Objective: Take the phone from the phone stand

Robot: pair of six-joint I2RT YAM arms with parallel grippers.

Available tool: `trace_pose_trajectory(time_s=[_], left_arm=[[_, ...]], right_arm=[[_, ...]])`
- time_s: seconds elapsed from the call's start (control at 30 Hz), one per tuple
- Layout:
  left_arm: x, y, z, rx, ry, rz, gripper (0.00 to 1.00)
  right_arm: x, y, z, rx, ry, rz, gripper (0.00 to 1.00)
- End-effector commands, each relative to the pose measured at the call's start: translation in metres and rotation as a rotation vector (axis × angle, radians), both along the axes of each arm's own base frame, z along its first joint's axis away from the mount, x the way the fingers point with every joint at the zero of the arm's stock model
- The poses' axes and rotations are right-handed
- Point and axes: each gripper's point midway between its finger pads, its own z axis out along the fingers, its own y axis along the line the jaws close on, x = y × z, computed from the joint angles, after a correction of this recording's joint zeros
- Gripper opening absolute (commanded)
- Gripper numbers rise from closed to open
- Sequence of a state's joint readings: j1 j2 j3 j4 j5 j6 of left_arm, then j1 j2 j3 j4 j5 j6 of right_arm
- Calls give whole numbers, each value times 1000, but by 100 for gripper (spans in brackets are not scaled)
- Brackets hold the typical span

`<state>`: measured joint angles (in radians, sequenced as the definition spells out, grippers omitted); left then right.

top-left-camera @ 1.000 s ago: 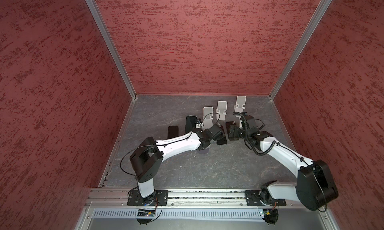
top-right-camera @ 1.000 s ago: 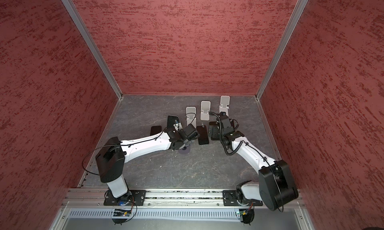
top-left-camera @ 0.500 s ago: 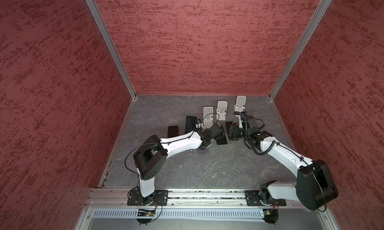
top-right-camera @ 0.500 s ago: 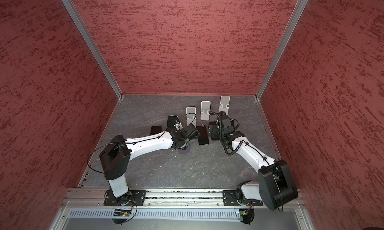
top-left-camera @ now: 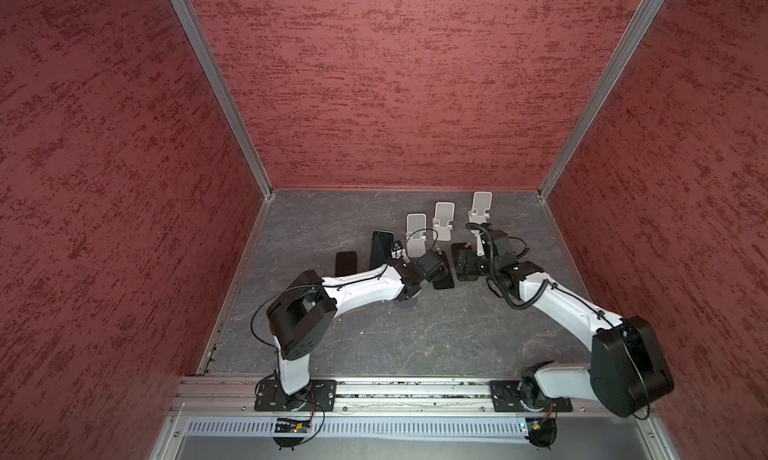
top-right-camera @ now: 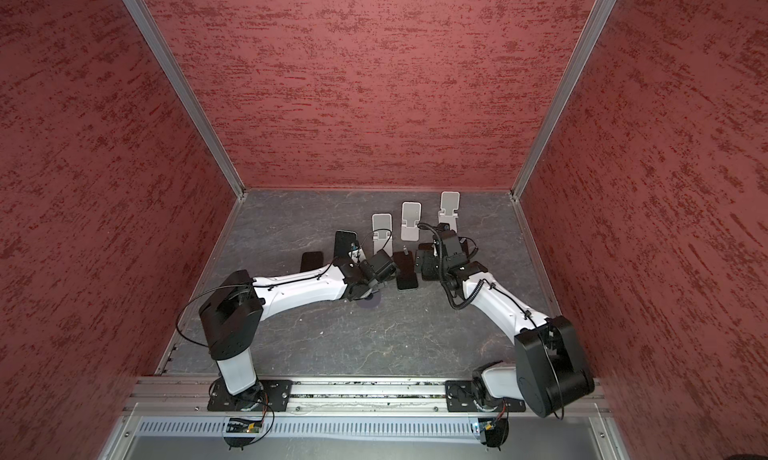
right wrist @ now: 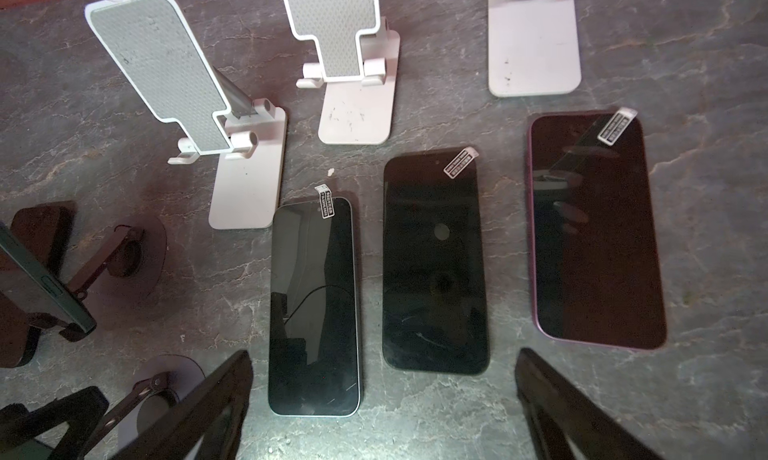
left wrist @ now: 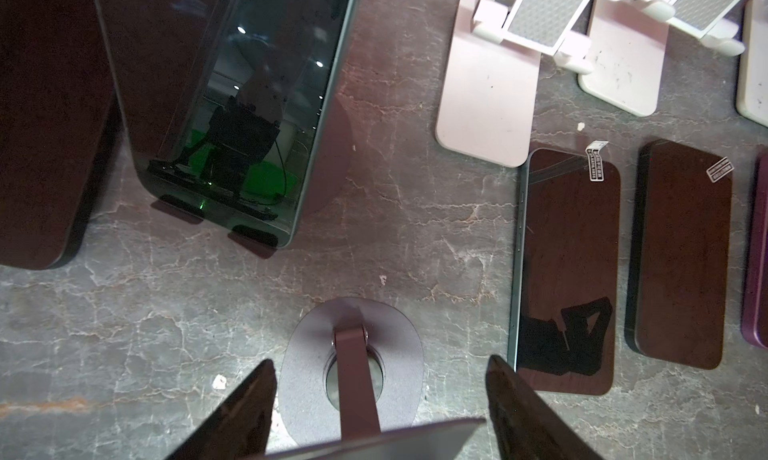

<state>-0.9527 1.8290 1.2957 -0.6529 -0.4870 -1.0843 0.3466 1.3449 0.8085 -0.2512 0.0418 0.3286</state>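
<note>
Here, a dark stand (left wrist: 328,158) holds a phone (left wrist: 232,104).

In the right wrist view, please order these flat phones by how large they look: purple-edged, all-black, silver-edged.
1. Purple-edged phone, plainly the largest.
2. All-black phone.
3. Silver-edged phone.
The last two look close in size, and the camera angle may account for the difference, so their order is unsure.

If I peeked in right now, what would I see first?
Three pale pink folding phone stands line the back of the grey marbled tabletop, with three dark glossy phones lying flat in front of them. Left of that row, a green-edged black phone leans propped on a dark purple stand, and two white-and-black robot arms reach in from the front.
</note>
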Motion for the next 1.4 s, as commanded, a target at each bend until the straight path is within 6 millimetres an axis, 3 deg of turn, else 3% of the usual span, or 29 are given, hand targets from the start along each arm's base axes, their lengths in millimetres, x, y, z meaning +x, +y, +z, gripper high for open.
trace_pose_trajectory(time_s=[0.0,0.67,0.83,1.37], left_arm=[[2,-2,-4,-9,2,1,76],[0,3,-6,-9,-1,-7,56],[-2,6,-4,-16,-14,-9,55],[-17,45,10,-4,-87,44,54]], right_arm=[[2,0,-3,15,0,-2,99],[3,1,-8,16,13,-2,99],[3,2,-9,16,15,0,99],[7,6,-12,29,34,6,99]])
